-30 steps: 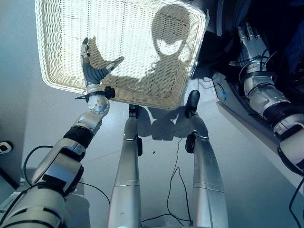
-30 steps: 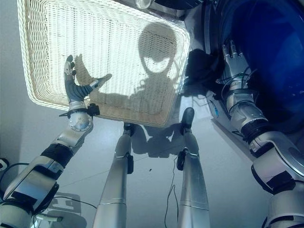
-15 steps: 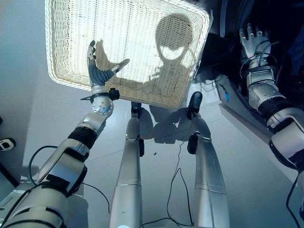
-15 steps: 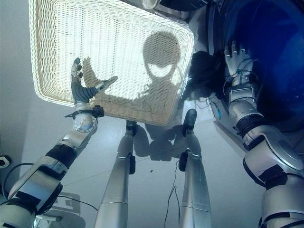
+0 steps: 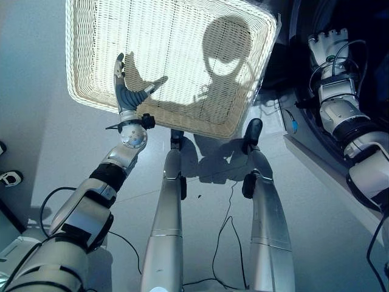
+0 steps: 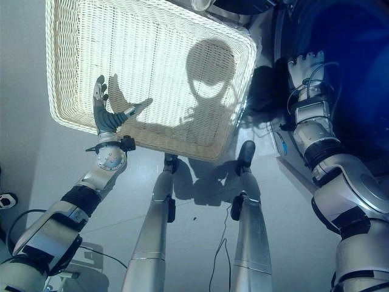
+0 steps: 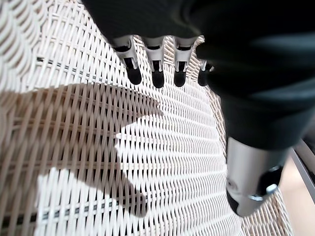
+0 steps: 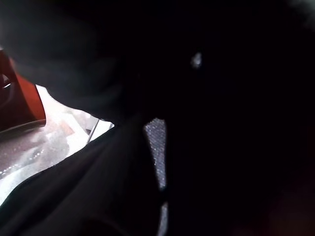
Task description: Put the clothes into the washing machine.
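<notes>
The right hand (image 6: 306, 66) is in at the mouth of the washing machine (image 6: 358, 73), in the dark blue of the drum. Its fingers point into the opening, and whether they grip anything cannot be told; the right wrist view is almost all dark folds, perhaps dark cloth close to the camera, with a red patch at one edge. No garment can be made out for certain in either eye view, so the clothes are judged to be inside the drum or hidden by the hand.

The step in hand looks like pushing or dropping the load into the drum. To do it well, the right hand should close firmly on the cloth before moving it. Any trailing edge needs tucking in.

The left hand (image 5: 128, 90) hovers over the near edge of the basket (image 5: 85, 100), fingers straight and thumb spread wide, holding nothing. In the left wrist view its dark tips hang clear above the weave.

The white wicker basket stands on the floor (image 5: 36, 152) just beside the machine. Its bottom shows bare weave and shadow, with no clothes in it. What the drum holds cannot be seen.
</notes>
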{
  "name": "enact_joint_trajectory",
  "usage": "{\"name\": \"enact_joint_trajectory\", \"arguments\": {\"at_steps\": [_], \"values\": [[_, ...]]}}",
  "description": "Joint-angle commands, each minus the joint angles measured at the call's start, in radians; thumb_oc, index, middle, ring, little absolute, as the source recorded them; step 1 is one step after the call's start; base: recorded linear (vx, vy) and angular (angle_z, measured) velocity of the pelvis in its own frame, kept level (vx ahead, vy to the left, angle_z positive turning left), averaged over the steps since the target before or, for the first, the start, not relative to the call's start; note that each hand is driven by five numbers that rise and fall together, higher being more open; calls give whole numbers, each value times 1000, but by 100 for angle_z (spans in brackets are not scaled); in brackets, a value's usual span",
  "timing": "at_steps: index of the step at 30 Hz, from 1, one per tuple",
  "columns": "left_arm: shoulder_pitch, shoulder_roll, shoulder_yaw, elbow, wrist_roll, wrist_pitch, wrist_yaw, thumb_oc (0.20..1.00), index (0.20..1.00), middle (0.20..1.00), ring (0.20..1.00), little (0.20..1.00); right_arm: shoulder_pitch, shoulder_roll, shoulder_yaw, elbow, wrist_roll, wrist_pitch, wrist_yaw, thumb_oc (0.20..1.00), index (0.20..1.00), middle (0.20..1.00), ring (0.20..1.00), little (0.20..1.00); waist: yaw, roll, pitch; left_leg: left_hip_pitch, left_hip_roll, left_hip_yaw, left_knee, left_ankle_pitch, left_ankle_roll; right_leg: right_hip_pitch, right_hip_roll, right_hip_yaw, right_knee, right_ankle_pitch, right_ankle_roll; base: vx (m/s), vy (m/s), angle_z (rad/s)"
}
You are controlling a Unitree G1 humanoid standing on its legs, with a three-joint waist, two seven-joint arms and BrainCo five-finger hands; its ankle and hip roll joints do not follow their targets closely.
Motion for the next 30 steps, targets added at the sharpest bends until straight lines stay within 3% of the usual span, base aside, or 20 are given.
{"name": "enact_joint_trajectory", "arguments": {"at_steps": [1,2,5,7,10,12,14,16,22,30], "values": [[-3,-28,49,-4,50,-34,25,1000,1000,1000,1000,1000,84,9,56,95,140,-63,-15,200,200,200,200,200,-16,53,2,-32,-102,44,31,-10,108,32,95,-90,-61,47,43,0,0,0],[-4,-28,49,-4,50,-34,26,1000,1000,1000,1000,1000,83,9,55,95,152,-65,-20,200,200,200,200,200,-16,53,2,-32,-102,44,31,-10,108,32,95,-89,-60,47,43,0,0,0],[-5,-32,49,-2,50,-34,25,1000,1000,1000,1000,1000,80,14,20,93,409,-91,-69,200,200,200,200,200,-15,55,2,-34,-102,43,33,-11,108,29,95,-88,-56,47,43,0,0,0],[-7,-32,51,-2,46,-35,19,1000,1000,1000,1000,1000,77,12,-12,87,626,-119,-108,200,200,200,200,200,-14,57,2,-34,-103,42,34,-10,107,29,95,-87,-56,48,44,0,0,0],[-11,-28,63,10,31,-38,0,1000,1000,1000,1000,1000,76,19,-178,62,1081,-205,-225,200,200,200,200,200,-16,60,2,-30,-105,38,37,-21,105,29,95,-82,-52,43,44,0,0,0],[-7,-27,69,11,29,-41,-4,1000,1000,1000,1000,1000,80,19,-224,54,1138,-215,-237,200,200,200,200,200,-17,60,2,-28,-104,38,37,-25,104,29,95,-81,-51,41,45,0,0,0],[22,-21,91,0,33,-51,-6,1000,1000,1000,1000,1000,103,3,-363,30,1415,-303,-314,200,200,200,200,200,-21,57,2,-21,-102,40,37,-38,102,34,95,-79,-53,37,48,1,18,-1],[73,-23,110,-27,53,-66,15,1000,1000,1000,1000,1000,158,-17,-499,-19,1568,-387,-382,200,200,200,200,200,-29,52,2,-19,-96,44,35,-46,99,37,96,-76,-58,37,51,-3,36,-2],[132,5,116,-75,55,-61,49,1000,1000,1000,1000,1000,220,-93,-655,-57,1839,-567,-447,200,200,200,200,200,-45,28,2,-7,-84,41,26,-58,93,48,104,-69,-68,43,58,-1,3,-1],[113,49,108,-63,12,-53,27,1000,1000,1000,1000,1000,201,-166,-667,1,1979,-611,-382,200,200,200,200,200,-51,9,2,1,-81,30,20,-60,93,58,111,-66,-70,45,60,0,-14,-2]]}}
